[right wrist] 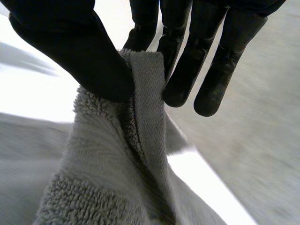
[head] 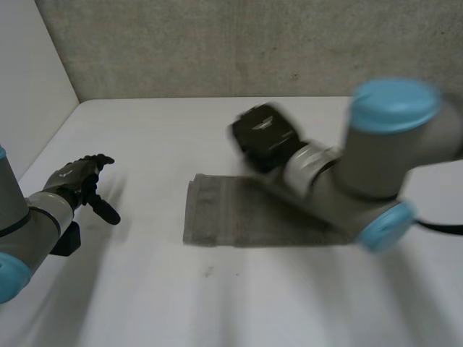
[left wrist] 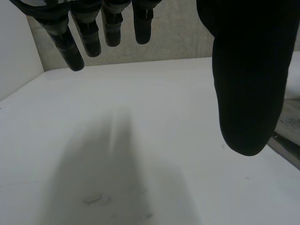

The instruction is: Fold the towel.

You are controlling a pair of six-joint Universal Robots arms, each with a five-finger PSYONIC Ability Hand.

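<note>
Towel (head: 224, 217) edge is being pinched by the right robot hand (right wrist: 79, 51), while the left robot hand (head: 74, 178) is being held relaxed over the counter (head: 217, 303), well apart.

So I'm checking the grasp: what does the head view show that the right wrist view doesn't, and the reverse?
Head view adds: the towel lying mostly flat on the white table, and the left robot hand open, apart from it. Right wrist view adds: the right robot hand pinching a raised towel edge between thumb and fingers. Both: towel, right robot hand, table.
</note>
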